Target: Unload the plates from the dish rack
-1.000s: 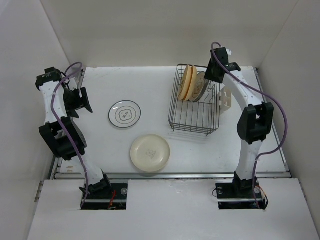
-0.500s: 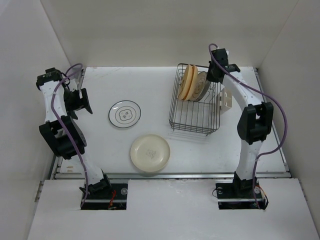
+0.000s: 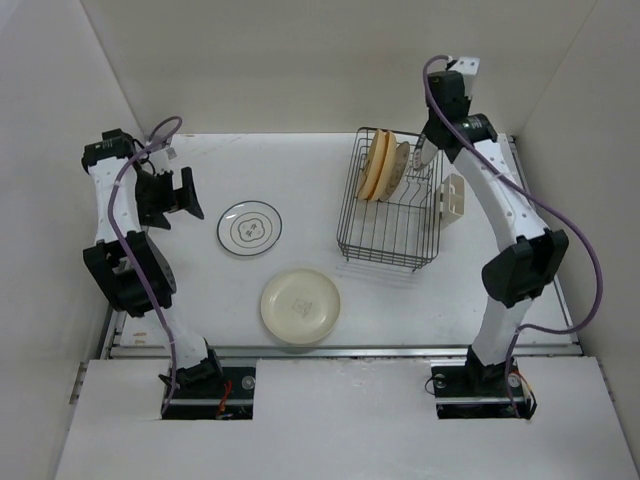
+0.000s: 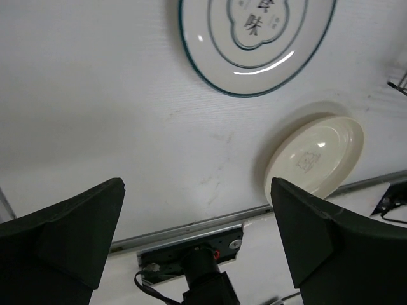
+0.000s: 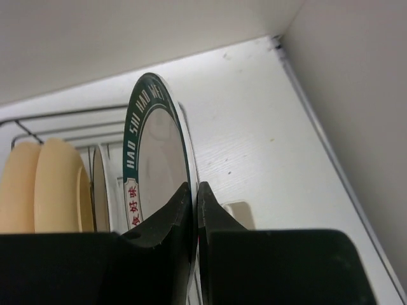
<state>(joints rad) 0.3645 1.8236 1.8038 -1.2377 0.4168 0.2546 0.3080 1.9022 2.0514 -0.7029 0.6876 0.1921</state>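
The dark wire dish rack (image 3: 390, 215) stands at the back right with two orange-tan plates (image 3: 375, 165) and a further plate (image 3: 398, 168) upright in it. My right gripper (image 3: 426, 152) is shut on the rim of a dark-rimmed plate (image 5: 156, 159), held upright above the rack's far right corner. In the right wrist view the fingertips (image 5: 184, 194) pinch the rim, with the orange-tan plates (image 5: 44, 184) to the left. A white ring-patterned plate (image 3: 250, 228) and a cream plate (image 3: 300, 305) lie flat on the table. My left gripper (image 3: 172, 195) is open and empty, left of the patterned plate (image 4: 254, 38).
A small cream cup holder (image 3: 452, 196) hangs on the rack's right side. White walls close in at the back and both sides. The left wrist view shows the cream plate (image 4: 315, 155) by the table's front rail (image 4: 191, 229).
My right gripper has risen with the dark-rimmed plate, lifting it up from the rack. My left gripper has shifted slightly right toward the patterned plate.
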